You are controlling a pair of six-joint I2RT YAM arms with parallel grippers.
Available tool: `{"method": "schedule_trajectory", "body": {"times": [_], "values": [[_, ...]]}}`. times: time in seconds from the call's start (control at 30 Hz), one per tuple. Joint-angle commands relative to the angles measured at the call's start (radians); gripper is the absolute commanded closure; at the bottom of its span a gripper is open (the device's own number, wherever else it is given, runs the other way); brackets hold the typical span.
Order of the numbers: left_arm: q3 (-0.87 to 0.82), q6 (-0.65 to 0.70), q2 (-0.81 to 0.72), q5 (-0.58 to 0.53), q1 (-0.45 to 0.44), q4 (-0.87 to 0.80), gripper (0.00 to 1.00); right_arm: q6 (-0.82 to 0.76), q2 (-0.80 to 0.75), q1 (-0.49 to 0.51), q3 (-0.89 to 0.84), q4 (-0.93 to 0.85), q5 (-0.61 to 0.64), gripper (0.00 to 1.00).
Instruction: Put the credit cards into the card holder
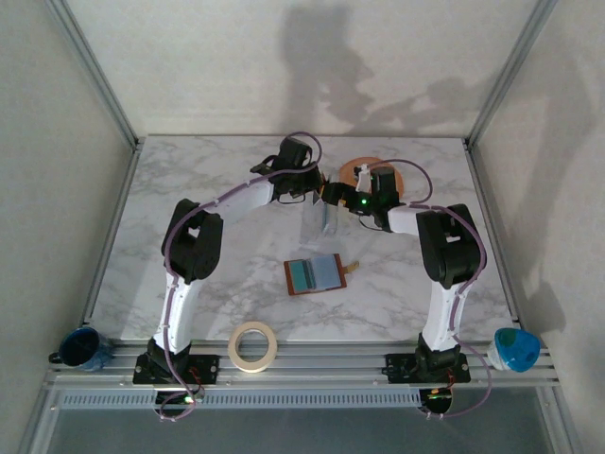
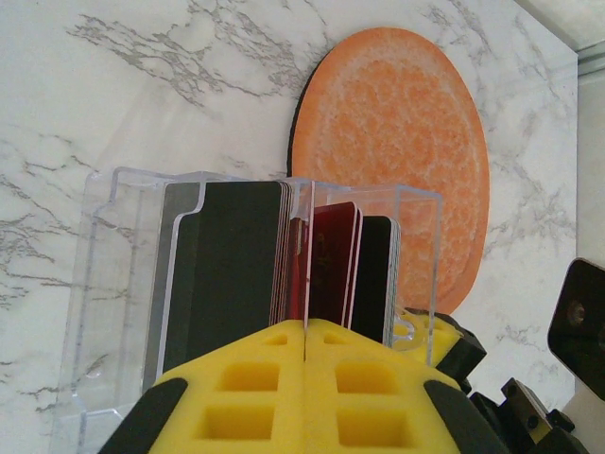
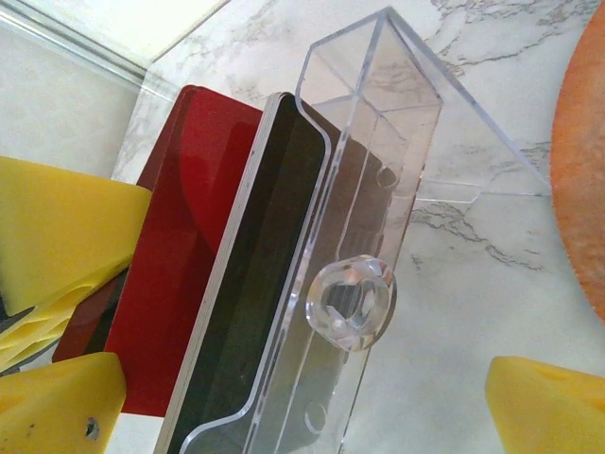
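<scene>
The brown card holder (image 1: pixel 291 285) lies open mid-table with a teal card (image 1: pixel 303 273) and a pale blue-grey card (image 1: pixel 327 270) on it. Behind it stands a clear plastic case (image 1: pixel 321 223) (image 2: pixel 123 284) (image 3: pixel 397 123) holding several dark and red cards. My left gripper (image 2: pixel 307 331) (image 1: pixel 302 194) is shut on the edge of a red card (image 2: pixel 331 255) (image 3: pixel 180 236), which sticks partly out of the case. My right gripper (image 3: pixel 302 407) (image 1: pixel 333 196) is open, one finger on each side of the case, apart from it.
The round orange plate (image 1: pixel 408 178) (image 2: pixel 392 132) (image 3: pixel 586 161) lies just to the right of the case. A tape roll (image 1: pixel 253 344), a blue mug (image 1: pixel 83 346) and a teal-and-white cup (image 1: pixel 515 348) sit along the near rail. Metal frame posts border the table.
</scene>
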Motion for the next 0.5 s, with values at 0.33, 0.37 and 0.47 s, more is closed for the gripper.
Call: {"method": "schedule_trajectory", "body": {"times": [0.33,0.37,0.47], "values": [[0.042,-0.006,-0.007,0.02,-0.017,-0.012,1.0,-0.068,-0.166,-0.024,0.023,-0.272,0.156,0.01],[0.043,-0.005,-0.007,0.021,-0.017,-0.012,1.0,-0.075,-0.17,-0.025,0.023,-0.28,0.159,0.01],[0.049,-0.004,-0.004,0.022,-0.017,-0.013,1.0,-0.092,-0.173,-0.028,0.03,-0.306,0.172,0.01]]}}
